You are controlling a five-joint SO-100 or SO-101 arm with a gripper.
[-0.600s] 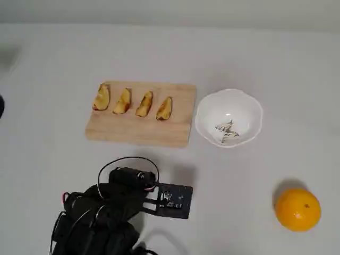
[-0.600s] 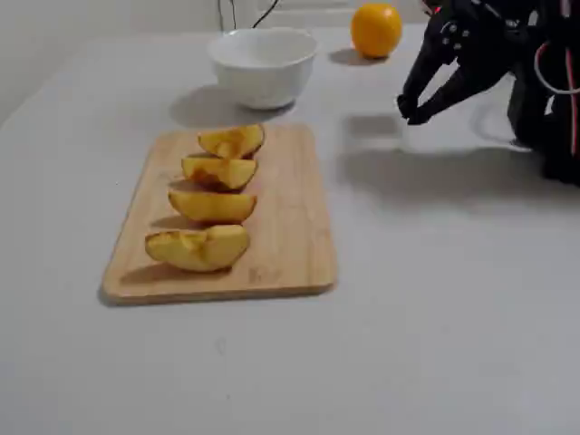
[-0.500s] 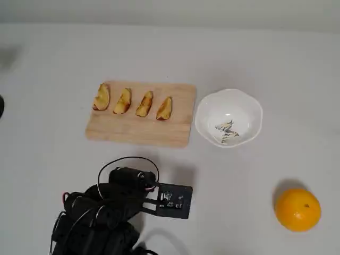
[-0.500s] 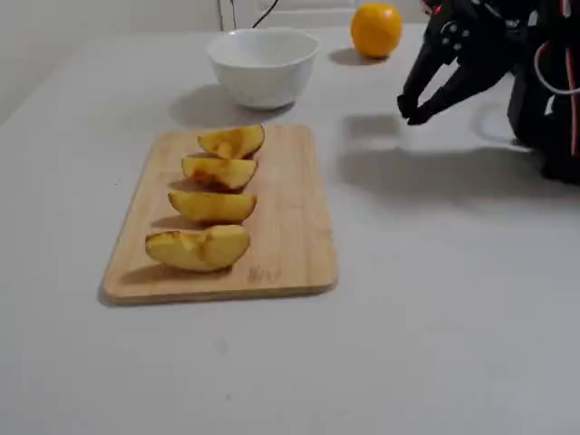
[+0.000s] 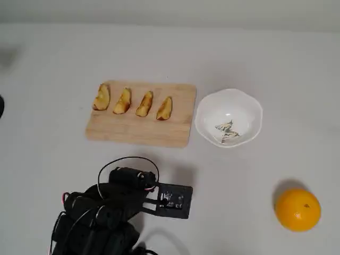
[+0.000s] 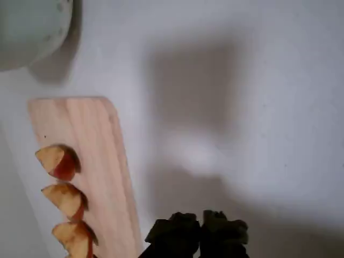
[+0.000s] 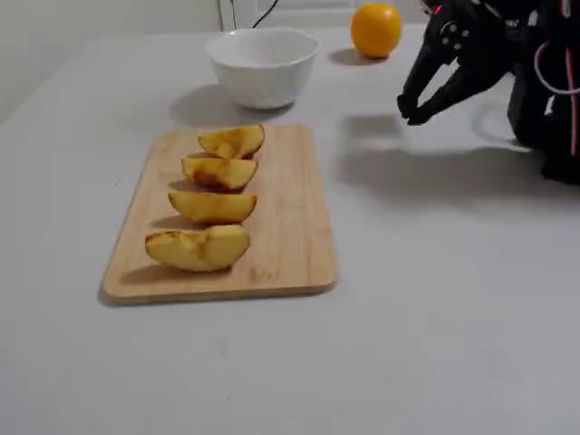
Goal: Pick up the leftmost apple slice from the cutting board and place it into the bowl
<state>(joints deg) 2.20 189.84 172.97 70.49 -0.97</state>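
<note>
Apple slice lies on the cutting board, at the row's end farthest from the bowl. Gripper hangs above bare table beside the board, fingertips pressed together, empty.

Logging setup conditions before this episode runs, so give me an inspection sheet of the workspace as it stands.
Surface: plain white table, bare around the items.
Job's things: apple slice at the overhead view's left end of a four-wedge row on the cutting board; bowl beside the board, holding no food.
Clutter: an orange beyond the bowl.
Grippers: gripper raised off the table, away from the board, jaws shut, holding nothing.
Cables: black loop and red wiring on the arm.
Surroundings: pale wall, and a white panelled unit with a dark cable behind the table.
</note>
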